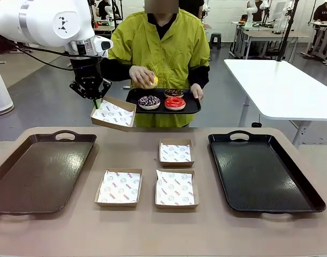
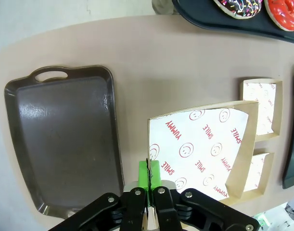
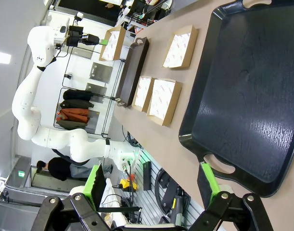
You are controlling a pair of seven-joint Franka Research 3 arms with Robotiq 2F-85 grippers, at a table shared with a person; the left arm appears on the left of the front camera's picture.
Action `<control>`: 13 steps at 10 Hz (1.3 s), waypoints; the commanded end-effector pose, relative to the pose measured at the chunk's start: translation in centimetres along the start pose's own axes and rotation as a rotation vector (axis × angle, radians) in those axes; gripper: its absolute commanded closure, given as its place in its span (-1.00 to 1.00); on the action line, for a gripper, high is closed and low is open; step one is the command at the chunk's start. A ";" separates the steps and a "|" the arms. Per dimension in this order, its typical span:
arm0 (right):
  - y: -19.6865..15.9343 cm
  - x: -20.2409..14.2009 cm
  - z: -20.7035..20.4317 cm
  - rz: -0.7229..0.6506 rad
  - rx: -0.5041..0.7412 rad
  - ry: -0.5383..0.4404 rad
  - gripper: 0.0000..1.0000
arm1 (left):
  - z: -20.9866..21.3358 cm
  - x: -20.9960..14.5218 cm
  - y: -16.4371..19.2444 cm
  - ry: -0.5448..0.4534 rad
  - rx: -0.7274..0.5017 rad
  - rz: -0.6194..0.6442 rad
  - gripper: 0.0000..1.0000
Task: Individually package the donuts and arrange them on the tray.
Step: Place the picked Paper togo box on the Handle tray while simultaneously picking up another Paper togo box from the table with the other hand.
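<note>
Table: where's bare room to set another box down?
Both trays are bare: brown tray left, black tray right. Bare tabletop between brown tray and far box. Crowded: centre, with near boxes close in front of the far box.

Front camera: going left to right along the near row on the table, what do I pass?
brown tray → left paper-lined box → right paper-lined box → black tray

Bare black tray [image 1: 259,171]; boxes [image 1: 175,152] mid-table
</note>
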State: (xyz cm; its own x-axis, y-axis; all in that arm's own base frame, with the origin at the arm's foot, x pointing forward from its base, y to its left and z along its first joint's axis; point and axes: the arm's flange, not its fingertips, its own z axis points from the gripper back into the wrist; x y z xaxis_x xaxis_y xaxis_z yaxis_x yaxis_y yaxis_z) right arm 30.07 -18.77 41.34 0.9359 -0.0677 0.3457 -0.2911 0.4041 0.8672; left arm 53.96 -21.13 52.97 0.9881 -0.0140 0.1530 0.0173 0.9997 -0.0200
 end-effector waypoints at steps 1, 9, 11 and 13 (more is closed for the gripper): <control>-0.1 0.0 0.0 0.009 0.017 -0.006 -1.00 | -0.1 0.0 0.2 -0.006 0.002 0.001 1.00; -0.1 0.0 0.0 0.009 0.017 -0.006 -1.00 | -0.1 0.0 0.2 -0.006 0.002 0.001 1.00; -0.1 0.0 0.0 0.009 0.017 -0.006 -1.00 | -0.1 0.0 0.2 -0.006 0.002 0.001 1.00; -0.1 0.0 0.0 0.009 0.017 -0.006 -1.00 | -0.1 0.0 0.2 -0.006 0.002 0.001 1.00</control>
State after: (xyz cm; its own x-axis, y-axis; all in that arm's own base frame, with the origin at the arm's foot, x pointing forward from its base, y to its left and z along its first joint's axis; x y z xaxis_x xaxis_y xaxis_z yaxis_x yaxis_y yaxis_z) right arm 30.07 -18.77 41.34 0.9359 -0.0677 0.3457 -0.2911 0.4041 0.8672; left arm 53.96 -21.14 52.97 0.9881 -0.0142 0.1530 0.0174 0.9996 -0.0200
